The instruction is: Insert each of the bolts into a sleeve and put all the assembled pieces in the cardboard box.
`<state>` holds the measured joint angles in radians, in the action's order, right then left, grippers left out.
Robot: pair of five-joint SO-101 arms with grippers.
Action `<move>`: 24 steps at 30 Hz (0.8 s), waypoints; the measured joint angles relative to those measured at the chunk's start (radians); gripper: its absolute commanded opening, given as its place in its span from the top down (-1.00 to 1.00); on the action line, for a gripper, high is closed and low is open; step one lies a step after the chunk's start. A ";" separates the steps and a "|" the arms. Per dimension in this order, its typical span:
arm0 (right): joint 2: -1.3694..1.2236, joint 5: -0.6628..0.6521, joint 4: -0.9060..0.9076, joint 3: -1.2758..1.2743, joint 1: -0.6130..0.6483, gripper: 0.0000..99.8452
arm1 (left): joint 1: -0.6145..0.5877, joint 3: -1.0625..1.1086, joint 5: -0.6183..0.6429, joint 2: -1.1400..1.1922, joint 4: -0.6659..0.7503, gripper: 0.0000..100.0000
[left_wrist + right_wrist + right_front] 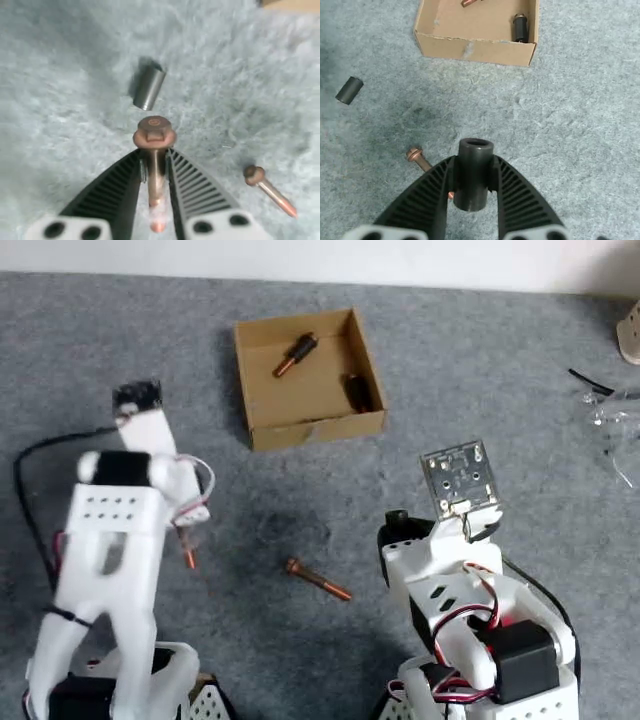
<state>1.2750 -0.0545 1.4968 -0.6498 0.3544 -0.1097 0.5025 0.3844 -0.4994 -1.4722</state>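
My left gripper [155,152] is shut on a copper bolt [154,134], gripped by the shank with the head pointing out. A loose dark sleeve [149,89] lies on the grey carpet just beyond it. In the high view this gripper [179,514] hangs at the left with the bolt [189,558]. My right gripper [472,162] is shut on a black sleeve [472,172], open end outward. A second bolt [318,580] lies loose between the arms. The cardboard box [312,428] at the back holds two assembled pieces [296,353] [358,390].
Clear plastic and a black cable [605,405] lie at the right edge of the carpet. A black cable [30,470] runs beside the left arm. Open carpet stretches between the box and the arms.
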 measured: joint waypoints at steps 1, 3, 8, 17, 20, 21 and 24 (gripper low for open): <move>0.005 0.000 0.000 0.000 0.000 0.99 | -0.003 -0.037 -0.011 -0.017 -0.029 0.99; 0.035 0.000 0.000 0.000 0.000 0.99 | -0.018 -0.091 -0.038 -0.080 -0.077 0.99; 0.195 0.000 -0.032 -0.003 0.000 0.99 | -0.031 -0.112 -0.100 -0.302 -0.163 0.99; 0.399 0.000 -0.041 -0.026 0.000 0.99 | -0.057 0.080 -0.213 -0.753 -0.210 0.99; 0.427 0.000 -0.041 -0.026 -0.003 0.99 | -0.057 0.140 -0.273 -0.934 -0.210 0.99; 0.436 0.000 -0.041 -0.026 -0.003 0.99 | -0.057 0.158 -0.290 -0.991 -0.210 0.99; 0.466 0.000 -0.041 -0.026 -0.003 0.99 | -0.057 0.210 -0.327 -1.143 -0.210 0.99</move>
<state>1.7415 -0.0545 1.4553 -0.6759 0.3514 -0.1665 0.7127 0.0575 -1.6425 -1.6824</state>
